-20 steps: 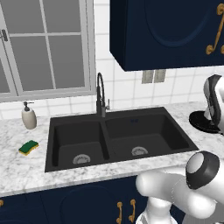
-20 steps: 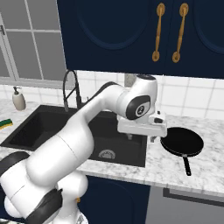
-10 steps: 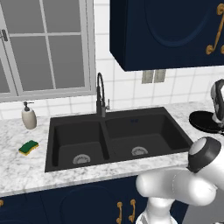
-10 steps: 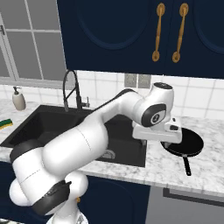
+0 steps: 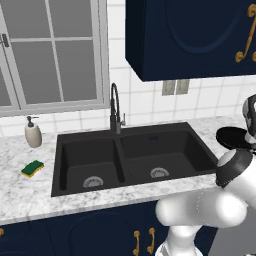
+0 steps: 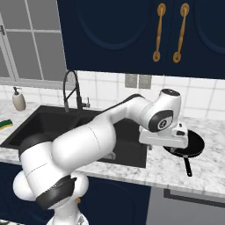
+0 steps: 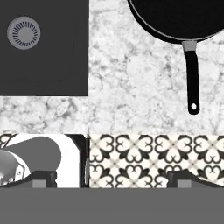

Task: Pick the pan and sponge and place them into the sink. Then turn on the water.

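Left base view. The sink, a black double basin with a silver drain in each half, is set into the marble counter. A dark arched tap is mounted at its rear, between the basins. The sponge, green on top and yellow beneath, is seen lying flat on the counter left of the sink, apart from its rim. A soap dispenser is placed behind the sponge, near the wall. Part of the pan is seen on the counter to the right of the sink, partly covered by the arm.

Right base view. The arm is stretched across the sink to the right-hand counter. The gripper is held well above the counter, to the near left of the pan, whose handle is pointed toward the counter's front edge. The pan is not touched. The sponge is seen at the far left.

Hand view. The two finger tips are set wide apart with nothing between them. The pan is shown above them on the marble, its handle extended downward, with one sink basin at upper left. A patterned floor is seen beyond the counter edge.
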